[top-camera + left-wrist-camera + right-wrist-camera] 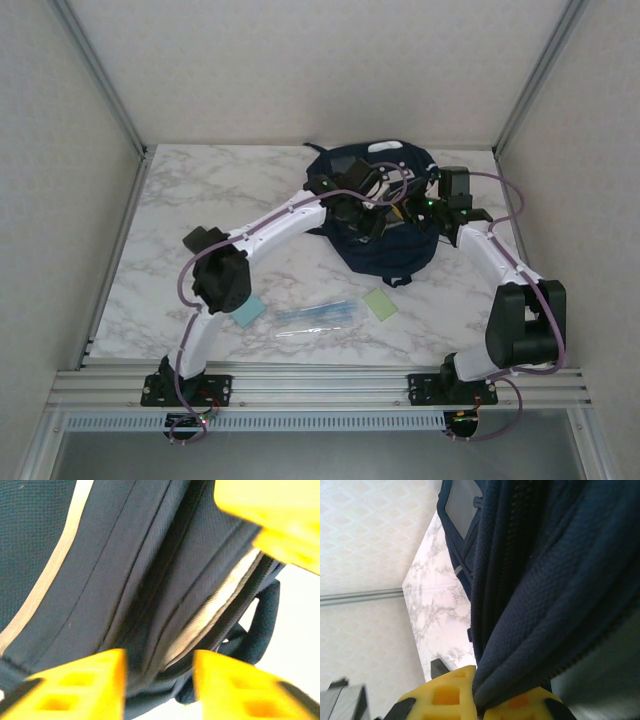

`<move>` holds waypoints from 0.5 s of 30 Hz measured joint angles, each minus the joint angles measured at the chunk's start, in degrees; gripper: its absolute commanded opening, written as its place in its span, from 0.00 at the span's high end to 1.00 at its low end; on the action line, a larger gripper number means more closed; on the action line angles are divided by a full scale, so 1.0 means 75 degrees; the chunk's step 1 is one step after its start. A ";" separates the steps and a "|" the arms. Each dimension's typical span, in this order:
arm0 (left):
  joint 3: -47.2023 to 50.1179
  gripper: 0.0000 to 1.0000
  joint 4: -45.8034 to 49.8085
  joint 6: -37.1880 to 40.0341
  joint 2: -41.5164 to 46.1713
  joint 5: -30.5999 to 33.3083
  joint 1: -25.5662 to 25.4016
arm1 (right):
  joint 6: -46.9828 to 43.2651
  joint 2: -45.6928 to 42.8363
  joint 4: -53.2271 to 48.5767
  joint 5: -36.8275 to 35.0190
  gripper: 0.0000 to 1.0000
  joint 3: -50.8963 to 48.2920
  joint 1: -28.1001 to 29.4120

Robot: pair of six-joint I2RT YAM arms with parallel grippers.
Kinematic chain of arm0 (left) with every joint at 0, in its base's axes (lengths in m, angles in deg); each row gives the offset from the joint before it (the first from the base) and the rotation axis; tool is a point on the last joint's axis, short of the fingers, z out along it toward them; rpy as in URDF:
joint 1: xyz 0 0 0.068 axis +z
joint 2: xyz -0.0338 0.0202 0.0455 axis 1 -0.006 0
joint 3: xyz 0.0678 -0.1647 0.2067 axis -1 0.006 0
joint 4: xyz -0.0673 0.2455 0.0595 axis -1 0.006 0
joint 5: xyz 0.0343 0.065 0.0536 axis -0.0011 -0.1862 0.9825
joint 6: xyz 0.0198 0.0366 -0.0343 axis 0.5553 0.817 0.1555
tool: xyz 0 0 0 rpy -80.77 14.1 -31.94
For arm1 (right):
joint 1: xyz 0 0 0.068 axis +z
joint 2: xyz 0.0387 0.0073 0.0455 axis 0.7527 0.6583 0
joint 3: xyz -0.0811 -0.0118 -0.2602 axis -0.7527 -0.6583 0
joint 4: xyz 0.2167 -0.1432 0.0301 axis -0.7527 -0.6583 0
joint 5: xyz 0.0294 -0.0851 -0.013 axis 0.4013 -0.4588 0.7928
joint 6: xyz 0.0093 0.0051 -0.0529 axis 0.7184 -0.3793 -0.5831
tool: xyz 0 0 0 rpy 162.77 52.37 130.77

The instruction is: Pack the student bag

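The student bag [388,256], a dark navy backpack, lies at the back middle of the marble table, and both arms reach over it. My left gripper [372,214] hangs over the bag's top. In the left wrist view its yellow fingers [80,685] stand apart, so the left gripper [160,680] is open, with the bag's seams and pale stripe [125,555] close behind the gap. My right gripper [426,210] is at the bag's right side. In the right wrist view this gripper [480,700] is shut on a fold of the bag's navy fabric [545,580].
On the table in front of the bag lie a light blue pad [246,311], a clear packet of pens [315,315] and a green pad [380,303]. Metal frame posts and walls close in the table's left, right and back.
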 measured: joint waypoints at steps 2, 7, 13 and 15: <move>0.0629 0.28 -0.0128 0.0000 0.0571 0.0055 0.0070 | -0.0137 -0.0003 -0.0254 -0.0076 1.00 0.0134 -0.0006; 0.1839 0.28 -0.0592 0.0023 0.1737 0.0105 0.0612 | -0.0373 -0.0003 -0.0737 -0.0070 1.00 0.0761 -0.0052; 0.2634 0.31 -0.1221 0.0213 0.1886 -0.0058 0.0970 | -0.0393 0.0015 -0.0801 0.0090 1.00 0.0997 -0.0152; 0.2774 0.34 -0.1306 0.0321 0.1821 -0.0149 0.0930 | -0.0382 0.0047 -0.0796 0.0154 1.00 0.1000 -0.0189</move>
